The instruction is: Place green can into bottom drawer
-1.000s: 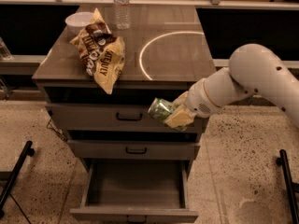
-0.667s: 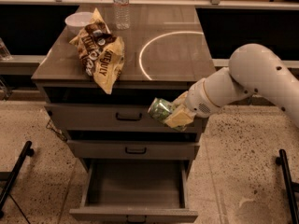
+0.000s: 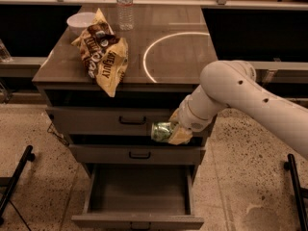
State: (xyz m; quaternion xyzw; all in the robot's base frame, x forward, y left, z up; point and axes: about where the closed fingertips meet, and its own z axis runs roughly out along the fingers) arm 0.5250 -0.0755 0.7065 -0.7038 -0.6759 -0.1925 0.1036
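Observation:
The green can (image 3: 162,131) lies on its side in my gripper (image 3: 174,134), which is shut on it. The gripper hangs in front of the gap between the two upper grey drawers, to the right of their handles. The bottom drawer (image 3: 138,190) is pulled open below, its flat floor bare. The can is above the drawer's right half, well clear of its tray. My white arm (image 3: 240,97) comes in from the right.
On the cabinet top (image 3: 178,47) lie a chip bag (image 3: 102,57), a white bowl (image 3: 81,20) and a clear water bottle (image 3: 124,6). Black stand legs (image 3: 17,177) are on the floor at left and at right (image 3: 294,186).
My gripper with the can has moved down, from level with the top drawer toward the gap above the middle drawer.

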